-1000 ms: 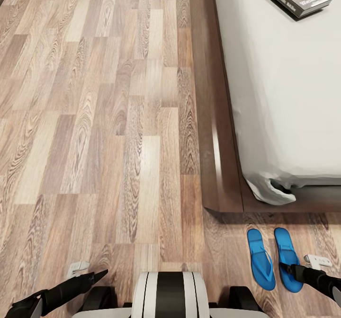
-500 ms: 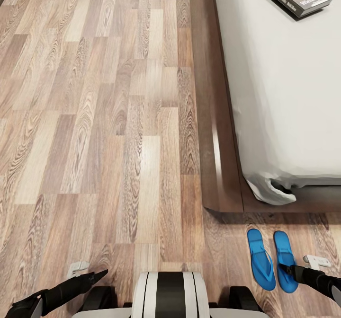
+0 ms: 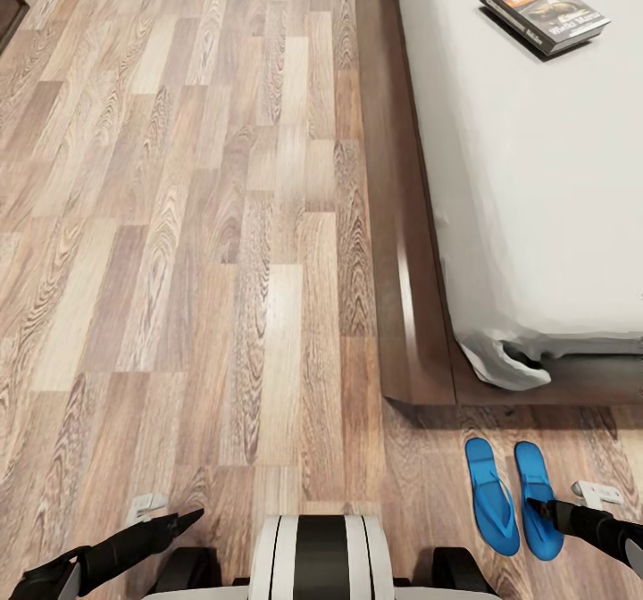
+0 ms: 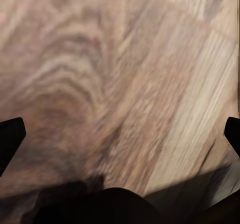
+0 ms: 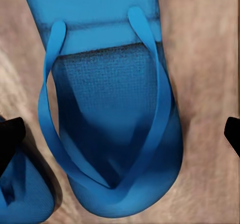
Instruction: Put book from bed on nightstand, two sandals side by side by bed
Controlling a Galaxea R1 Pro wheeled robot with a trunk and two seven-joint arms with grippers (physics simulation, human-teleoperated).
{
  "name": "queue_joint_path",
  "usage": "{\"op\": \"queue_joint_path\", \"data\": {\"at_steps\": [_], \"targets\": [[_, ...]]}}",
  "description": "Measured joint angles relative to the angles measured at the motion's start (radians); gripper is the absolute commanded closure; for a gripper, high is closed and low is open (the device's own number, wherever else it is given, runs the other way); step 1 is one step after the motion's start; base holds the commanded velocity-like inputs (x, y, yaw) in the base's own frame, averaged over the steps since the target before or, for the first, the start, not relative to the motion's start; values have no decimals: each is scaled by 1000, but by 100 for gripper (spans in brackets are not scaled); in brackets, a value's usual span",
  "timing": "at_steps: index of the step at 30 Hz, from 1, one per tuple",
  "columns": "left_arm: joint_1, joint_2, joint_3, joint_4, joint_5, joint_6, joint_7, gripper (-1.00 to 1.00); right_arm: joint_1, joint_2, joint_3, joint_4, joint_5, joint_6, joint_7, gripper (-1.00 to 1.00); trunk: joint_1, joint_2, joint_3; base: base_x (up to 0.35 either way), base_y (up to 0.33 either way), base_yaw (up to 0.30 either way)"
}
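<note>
Head view: your right gripper (image 3: pixel 533 505) hovers over the right sandal (image 3: pixel 538 497), fingers spread wide, holding nothing. Both sandals lie side by side on the floor (image 3: pixel 205 252) by the corner of the bed (image 3: pixel 536 180); left sandal (image 3: pixel 491 495) alongside. Book (image 3: pixel 544 11) rests on the bed. Left gripper (image 4: pixel 120 134) also open, over bare floor.

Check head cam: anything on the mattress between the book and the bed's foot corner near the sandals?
Nothing. In the head view the mattress is bare from the book to its rumpled corner; both sandals lie on the floor beyond.
</note>
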Motion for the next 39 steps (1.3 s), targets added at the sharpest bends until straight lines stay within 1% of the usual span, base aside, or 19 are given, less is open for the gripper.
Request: {"op": "queue_joint_path", "data": {"at_steps": [10, 14, 16, 17, 18, 19, 21, 22, 23, 24, 26, 27, 28, 29, 31, 34, 39], "targets": [[0, 0, -1, 0, -1, 1, 0, -100, 0, 0, -1, 1, 0, 1, 1, -100, -4, 2, 39, 0, 0, 0], [0, 0, -2, 0, -2, 1, 2, -100, 1, -7, -3, 11, -3, 2, 3, -100, -6, 3, 54, 0, 0, 0], [0, 0, -2, 0, -2, 3, 3, -100, 1, -11, -4, 20, -10, 2, 13, -100, -7, 4, 62, 0, 0, 0], [0, 0, -2, 0, -2, 4, 3, -100, 2, -13, -4, 33, -21, 2, 30, -100, -8, 4, 66, 0, 0, 0], [0, 1, -1, 0, -2, 5, 2, -100, 2, -34, -5, 87, -70, 2, 95, -100, -8, 4, 70, 0, 0, 0], [0, 2, -1, 0, -2, 6, 2, -100, 2, -43, -5, 108, -90, 2, 120, -100, -9, 4, 73, 0, 0, 0], [0, 5, 0, 1, -1, 6, 3, -100, 2, -73, -5, 206, -169, 0, 228, -100, -9, 5, 81, 0, 0, 0], [0, 6, 1, 0, -1, 6, 4, -100, 2, -83, -5, 268, -209, -1, 291, -100, -10, 5, 85, 0, 0, 0], [0, 7, 1, 1, -1, 5, 6, -100, 2, -93, -4, 359, -252, -3, 391, -100, -10, 5, 89, 0, 0, 0], [0, 7, 1, 1, -1, 5, 7, -100, 2, -94, -5, 392, -264, -3, 428, -100, -11, 6, 93, 0, 0, 0], [0, 7, 1, 1, -1, 4, 8, -100, 4, -99, -6, 455, -287, -5, 555, -100, -12, 6, 101, 0, 0, 0], [0, 7, 1, 1, -1, 4, 7, -100, 4, -100, -6, 472, -293, -12, 604, -100, -12, 6, 104, 0, 0, 0], [0, 8, 1, 1, -1, 4, 6, -100, 5, -100, -6, 478, -295, -19, 624, -100, -13, 7, 108, 0, 0, 0], [0, 8, 1, 1, -1, 4, 6, -100, 6, -100, -7, 489, -300, -50, 660, -100, -13, 7, 112, 0, 0, 0], [0, 7, 0, 1, -2, 3, 7, -100, 8, -97, -8, 496, -304, -106, 683, -100, -14, 7, 120, 0, 0, 0], [0, 4, -1, 1, -2, 1, 9, -100, 9, -94, -7, 500, -308, -157, 696, -100, -15, 8, 131, 0, 0, 0], [0, 3, -2, 1, -3, 0, 9, -100, 9, -93, -6, 501, -309, -173, 699, -100, -18, 9, 151, 0, 0, 0]]}}
